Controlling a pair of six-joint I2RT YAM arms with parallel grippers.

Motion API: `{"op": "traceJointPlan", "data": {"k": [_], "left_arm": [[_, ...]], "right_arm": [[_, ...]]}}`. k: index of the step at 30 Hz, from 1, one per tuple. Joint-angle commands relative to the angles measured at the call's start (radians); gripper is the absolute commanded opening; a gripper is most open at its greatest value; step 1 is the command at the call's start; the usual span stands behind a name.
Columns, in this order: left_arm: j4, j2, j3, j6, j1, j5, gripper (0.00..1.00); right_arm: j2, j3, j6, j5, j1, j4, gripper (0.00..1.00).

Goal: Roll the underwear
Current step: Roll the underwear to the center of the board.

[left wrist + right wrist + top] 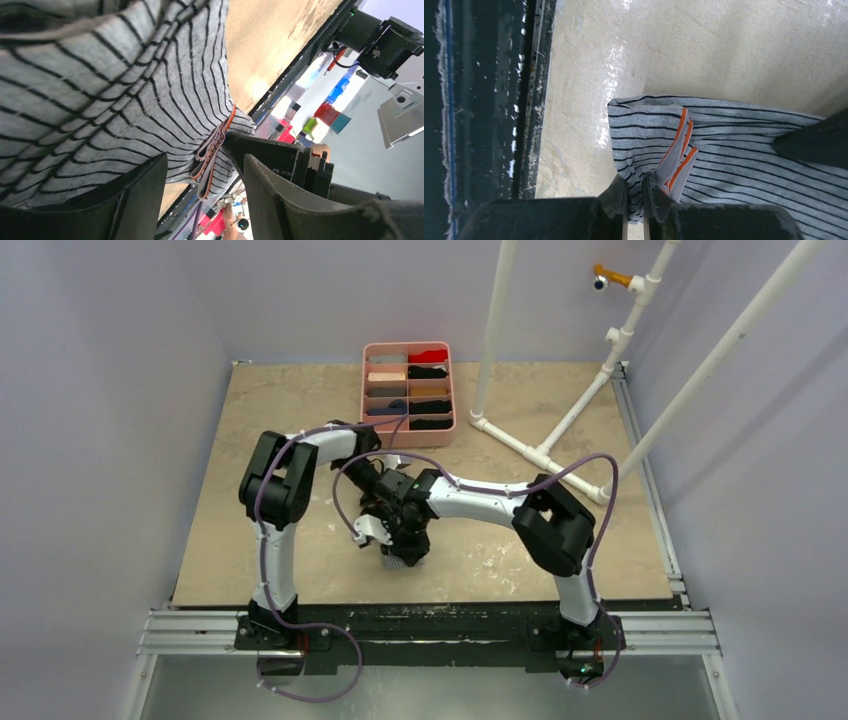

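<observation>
1. The table point(280, 400) is carrying the grey striped underwear point(405, 560) near the middle of its near edge.
2. The underwear is lying bunched, its orange edge folding over.
3. The right gripper point(636, 195) is clenching a fold of the underwear.
4. The left gripper point(204, 159) is holding its jaws apart against the underwear; whether it is grasping cannot be told.

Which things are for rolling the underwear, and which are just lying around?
For the job: grey striped cloth underwear with orange-red edge; right tool pinching it; left tool, open.
Just lying about: pink plastic compartment tray; white plastic pipe frame.
</observation>
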Motion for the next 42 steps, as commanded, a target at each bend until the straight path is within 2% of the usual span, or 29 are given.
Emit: {"op": "traceJointPlan", "data": {"k": [1, 11, 21, 29, 35, 39, 42], "left_arm": [[0.058, -0.021, 0.029, 0.017, 0.023, -0.156, 0.57], [-0.012, -0.147, 0.016, 0.145, 0.026, -0.352, 0.58], [-0.112, -0.193, 0.053, 0.255, 0.064, -0.455, 0.58], [-0.154, -0.262, 0.084, 0.310, 0.167, -0.505, 0.59], [-0.128, -0.326, 0.045, 0.334, 0.313, -0.557, 0.59], [-0.070, -0.417, -0.012, 0.341, 0.413, -0.557, 0.59], [-0.016, -0.551, -0.089, 0.358, 0.435, -0.548, 0.59]], "right_arm": [[0.121, 0.040, -0.022, -0.114, 0.016, -0.180, 0.00], [0.182, 0.027, 0.044, -0.126, -0.004, -0.126, 0.00], [0.233, 0.016, 0.077, -0.138, -0.018, -0.091, 0.00], [0.277, 0.046, 0.090, -0.142, -0.024, -0.103, 0.00], [0.331, 0.112, 0.076, -0.158, -0.036, -0.150, 0.00], [0.380, 0.191, 0.044, -0.161, -0.051, -0.213, 0.00], [0.436, 0.266, 0.011, -0.162, -0.056, -0.275, 0.00]]}}
